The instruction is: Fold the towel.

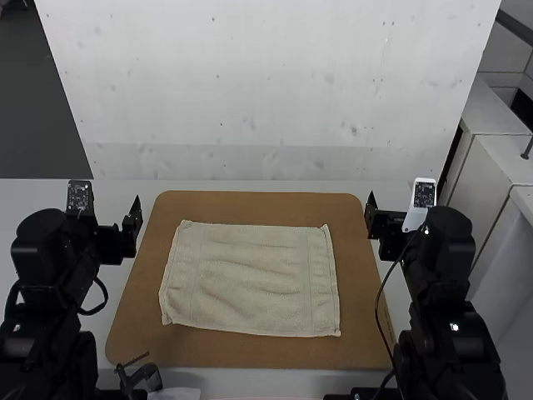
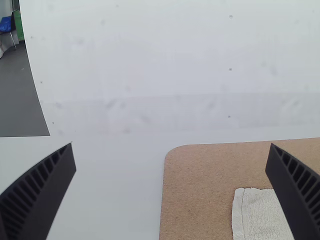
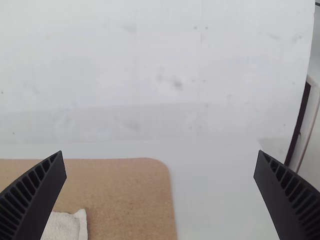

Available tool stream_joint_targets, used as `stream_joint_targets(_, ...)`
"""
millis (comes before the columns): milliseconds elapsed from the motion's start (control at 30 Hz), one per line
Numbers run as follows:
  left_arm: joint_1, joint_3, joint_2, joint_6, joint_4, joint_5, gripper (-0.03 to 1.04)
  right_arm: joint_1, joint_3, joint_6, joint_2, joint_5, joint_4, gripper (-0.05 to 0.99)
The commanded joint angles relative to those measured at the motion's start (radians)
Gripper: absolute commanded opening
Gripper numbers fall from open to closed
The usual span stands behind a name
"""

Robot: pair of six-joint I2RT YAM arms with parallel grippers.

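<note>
In the high view a cream towel (image 1: 250,279) lies spread and slightly wrinkled on a brown board (image 1: 250,352). My left gripper (image 1: 125,229) is held off the towel's left side, and my right gripper (image 1: 379,218) off its right side, neither touching it. The left wrist view has the left gripper (image 2: 171,172) open with nothing between its fingers, and a corner of the towel (image 2: 259,215) near one finger. In the right wrist view the right gripper (image 3: 159,175) is likewise open and holds nothing; another towel corner (image 3: 65,227) shows beside a finger.
The board rests on a white table (image 1: 25,200), with a pale panel (image 1: 266,92) standing behind. A small dark clamp-like object (image 1: 140,377) is at the near left edge. Cabinets (image 1: 500,167) stand at the right, and a cable (image 1: 379,308) hangs by the right arm.
</note>
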Motion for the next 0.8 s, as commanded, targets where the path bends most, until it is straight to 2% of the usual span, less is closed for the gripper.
stream_joint_targets(0,0.006,0.009,-0.017,-0.01,0.034,-0.031,0.97,-0.011,0.023,0.069,0.009,0.023,-0.026,0.96)
stream_joint_targets(433,0.004,0.009,-0.018,-0.008,0.031,-0.03,0.97,-0.008,0.021,0.064,0.009,0.032,-0.026,0.96)
stream_joint_targets(567,0.002,0.014,-0.02,0.018,0.029,0.001,0.98,0.001,0.026,0.06,-0.015,0.031,-0.035,0.96)
stream_joint_targets(633,0.002,0.048,-0.025,0.018,-0.015,0.033,0.98,0.004,0.027,0.06,-0.018,0.022,-0.037,0.96)
stream_joint_targets(700,0.002,0.098,0.024,0.019,-0.037,0.033,0.99,0.004,0.029,0.06,-0.007,-0.001,-0.032,0.96)
stream_joint_targets(767,-0.001,0.16,0.124,0.018,-0.066,0.058,0.99,0.007,0.034,0.06,0.048,-0.031,-0.008,0.96)
